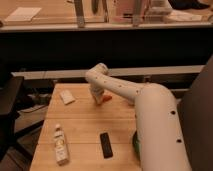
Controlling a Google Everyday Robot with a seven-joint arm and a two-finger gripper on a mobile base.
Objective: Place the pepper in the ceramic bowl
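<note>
The orange-red pepper [105, 98] lies on the far part of the wooden table [80, 125], just right of the arm's tip. My gripper [98, 99] reaches down onto it from above and is shut on the pepper, which still rests at table level. Only a sliver of the dark-green ceramic bowl [135, 143] shows at the table's right edge. The big white arm [150, 120] hides the rest of the bowl.
A black remote [105, 145] lies near the front middle of the table. A white bottle [60, 145] lies at the front left. A small white packet [67, 97] sits at the far left. A dark chair stands left of the table, and a counter runs behind it.
</note>
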